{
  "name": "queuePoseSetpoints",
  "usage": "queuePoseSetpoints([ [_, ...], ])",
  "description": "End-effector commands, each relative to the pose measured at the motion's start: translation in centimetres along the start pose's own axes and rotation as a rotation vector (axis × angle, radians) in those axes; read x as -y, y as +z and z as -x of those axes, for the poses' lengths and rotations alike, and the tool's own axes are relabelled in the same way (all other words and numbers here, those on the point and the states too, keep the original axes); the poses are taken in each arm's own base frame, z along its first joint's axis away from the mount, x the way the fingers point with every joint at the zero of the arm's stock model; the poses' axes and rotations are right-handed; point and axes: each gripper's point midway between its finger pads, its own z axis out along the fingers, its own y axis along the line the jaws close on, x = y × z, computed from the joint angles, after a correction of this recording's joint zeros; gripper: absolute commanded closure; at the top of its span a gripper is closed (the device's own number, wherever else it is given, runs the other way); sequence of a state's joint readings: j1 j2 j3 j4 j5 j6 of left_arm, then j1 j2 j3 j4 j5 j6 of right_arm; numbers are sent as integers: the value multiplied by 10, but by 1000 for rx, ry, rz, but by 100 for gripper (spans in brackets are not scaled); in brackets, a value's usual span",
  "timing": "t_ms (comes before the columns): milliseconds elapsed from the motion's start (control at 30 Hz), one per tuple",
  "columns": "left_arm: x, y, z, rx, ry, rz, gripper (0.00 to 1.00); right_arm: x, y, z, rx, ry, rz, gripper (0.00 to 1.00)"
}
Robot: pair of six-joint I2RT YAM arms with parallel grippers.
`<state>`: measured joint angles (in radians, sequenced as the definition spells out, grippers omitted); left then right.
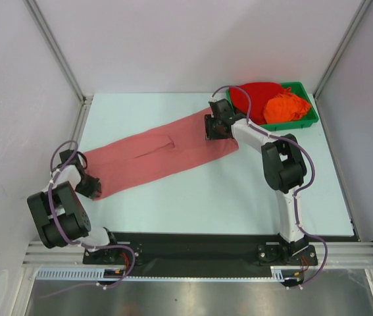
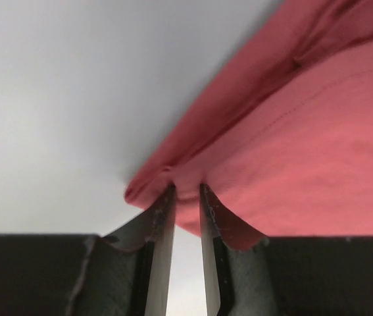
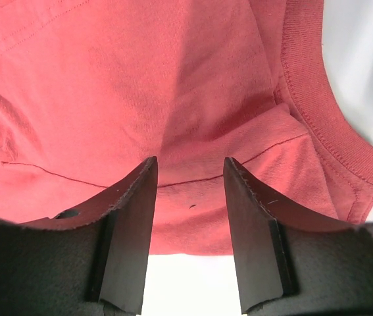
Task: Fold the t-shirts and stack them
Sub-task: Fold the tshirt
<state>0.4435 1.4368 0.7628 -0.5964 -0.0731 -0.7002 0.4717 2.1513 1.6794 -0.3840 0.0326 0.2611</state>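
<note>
- Left fingers (image 2: 161, 227): nearly closed, with only a thin gap, and over a corner of the hem of the salmon t-shirt (image 1: 153, 155), not pinching it.
- Right fingers (image 3: 133, 217): parted. They straddle the opposite end of the same shirt, and the cloth's edge crosses the gap between them. No grip is evident.
- Salmon t-shirt: folded lengthwise into a long band lying on the bench (image 1: 206, 204). It runs diagonally from the near-left corner, at the left fingers, to the far right, at the right fingers.
- Ribbed collar (image 3: 318, 99): seen in the right wrist view, just right of the right fingers and near the corner of the band.
- Bright red t-shirt (image 1: 255, 97) and orange t-shirt (image 1: 285, 108): bunched and unfolded in the green tray (image 1: 310, 122). The orange one lies partly on the red one.
- Green tray: at the bench's far-right corner, just beside the right-hand end of the salmon band.
</note>
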Motion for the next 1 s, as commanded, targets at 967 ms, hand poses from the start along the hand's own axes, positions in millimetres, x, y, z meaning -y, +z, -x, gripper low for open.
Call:
queuePoseSetpoints([
  [967, 72, -123, -40, 245, 249, -503, 47, 14, 47, 4, -61, -16, -99, 46],
])
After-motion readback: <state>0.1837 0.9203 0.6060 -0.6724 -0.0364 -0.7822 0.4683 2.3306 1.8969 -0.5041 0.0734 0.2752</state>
